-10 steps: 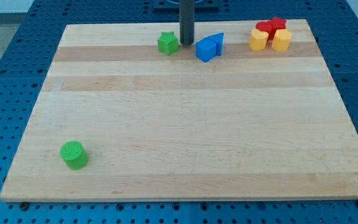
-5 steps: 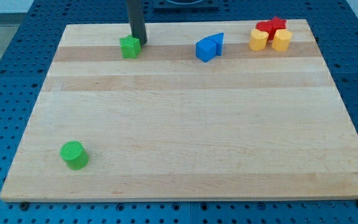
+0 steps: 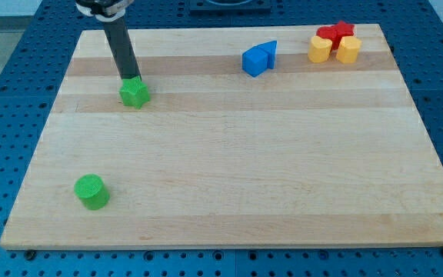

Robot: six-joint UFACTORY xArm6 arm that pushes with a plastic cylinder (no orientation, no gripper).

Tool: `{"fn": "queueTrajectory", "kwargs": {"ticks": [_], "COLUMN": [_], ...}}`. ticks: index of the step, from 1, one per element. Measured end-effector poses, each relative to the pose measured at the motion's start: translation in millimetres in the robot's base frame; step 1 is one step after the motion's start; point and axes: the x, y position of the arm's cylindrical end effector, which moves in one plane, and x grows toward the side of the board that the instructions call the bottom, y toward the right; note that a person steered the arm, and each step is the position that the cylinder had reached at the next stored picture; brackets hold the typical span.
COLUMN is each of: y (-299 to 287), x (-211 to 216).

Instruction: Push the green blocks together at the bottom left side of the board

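A green star-shaped block (image 3: 134, 94) sits on the wooden board (image 3: 229, 177) in its upper left part. My tip (image 3: 130, 79) touches the block's upper edge, just above it in the view. A green cylinder (image 3: 91, 191) stands near the board's bottom left corner, well apart from the star block.
Two blue blocks (image 3: 258, 58) lie together near the view's top, right of centre. A red star block (image 3: 335, 32) and two yellow blocks (image 3: 334, 49) cluster at the top right corner. A blue perforated table (image 3: 6, 115) surrounds the board.
My tip has pushed the green star block left along the top and then down toward the view's bottom left. The green cylinder and the other blocks have not moved.
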Motion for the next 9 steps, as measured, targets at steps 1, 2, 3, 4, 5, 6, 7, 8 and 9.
{"fn": "queueTrajectory", "kwargs": {"ticks": [1,2,3,4,5,6,7,8,9], "y": [0,5,16,32,47,51,48,42,31], "x": [12,22,35,40,48,67,85,106,129]}}
